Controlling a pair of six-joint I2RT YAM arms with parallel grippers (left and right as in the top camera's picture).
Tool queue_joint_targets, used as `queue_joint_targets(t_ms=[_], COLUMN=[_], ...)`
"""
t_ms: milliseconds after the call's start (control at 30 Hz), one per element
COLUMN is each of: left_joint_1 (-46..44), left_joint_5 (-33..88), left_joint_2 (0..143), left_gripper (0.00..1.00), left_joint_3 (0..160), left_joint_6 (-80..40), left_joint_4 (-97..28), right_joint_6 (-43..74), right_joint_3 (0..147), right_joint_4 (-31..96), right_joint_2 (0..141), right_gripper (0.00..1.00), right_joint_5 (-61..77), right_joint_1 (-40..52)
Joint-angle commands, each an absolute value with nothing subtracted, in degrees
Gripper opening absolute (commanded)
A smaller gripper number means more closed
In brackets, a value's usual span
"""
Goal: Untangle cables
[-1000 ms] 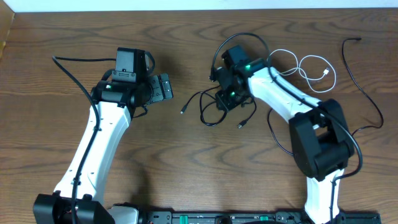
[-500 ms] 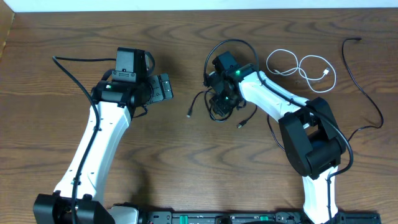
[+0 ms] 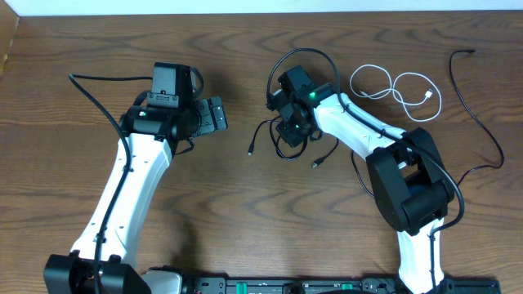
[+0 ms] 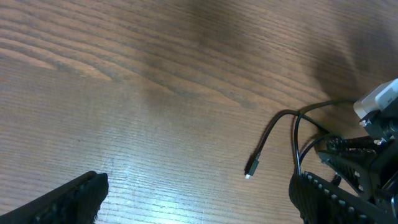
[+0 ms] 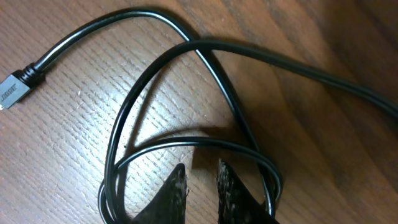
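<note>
The right gripper (image 3: 288,135) sits low over the bunch of black cables (image 3: 282,155), a little right of the middle of the overhead view. In the right wrist view its two fingers (image 5: 233,190) are pressed almost together, with only a thin gap. A black loop (image 5: 205,46) runs just above the tips, and no cable shows in the gap. A small plug (image 5: 12,90) lies at the left edge of that view.

One second ago this gripper was a bit more to the right, and the black bunch lay spread out wider on the table (image 3: 245,229). Now the loops are pulled in tighter under the gripper. The loose plug end (image 3: 252,150) lies a little more to the right than before. Since half a second ago almost nothing has changed.

The white cable (image 3: 398,84) lies in loose loops in the upper right. One second ago the right arm covered its left part, and now all of it shows. One more black cable (image 3: 451,77) curls alone at the far right, the same as before.

The left gripper (image 3: 214,116) has not moved. It hangs in the upper left part of the overhead view, well apart from the cables. In the left wrist view its fingers (image 4: 68,199) are spread wide with nothing between them.
</note>
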State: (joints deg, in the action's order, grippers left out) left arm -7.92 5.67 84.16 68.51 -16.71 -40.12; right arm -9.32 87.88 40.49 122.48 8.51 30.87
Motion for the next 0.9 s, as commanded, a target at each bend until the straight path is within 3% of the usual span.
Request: queue_joint_targets(t_ms=[0, 333, 733, 867], left_joint_1=[-7.8, -7.8, -7.8, -7.8], left_joint_5=[5.4, 5.4, 5.4, 5.4], left_joint_2=[83.9, 83.9, 83.9, 83.9], left_gripper=[0.98, 0.98, 0.98, 0.98], left_joint_3=[68.5, 68.5, 68.5, 68.5], left_joint_6=[-16.8, -16.8, -16.8, -16.8], left_joint_4=[-40.3, -40.3, -40.3, -40.3], right_joint_6=[-10.8, -13.4, -11.6, -11.2], right_joint_3=[89.5, 89.1, 89.0, 87.8], right_joint_4=[40.5, 39.3, 39.6, 39.5], right_joint_2=[120.7, 122.1, 124.4, 124.5], right_gripper=[0.14, 0.35, 0.32, 0.38], right_joint_5=[8.0, -0.6, -0.4, -0.5], right_joint_1=[30.9, 30.7, 31.0, 31.1])
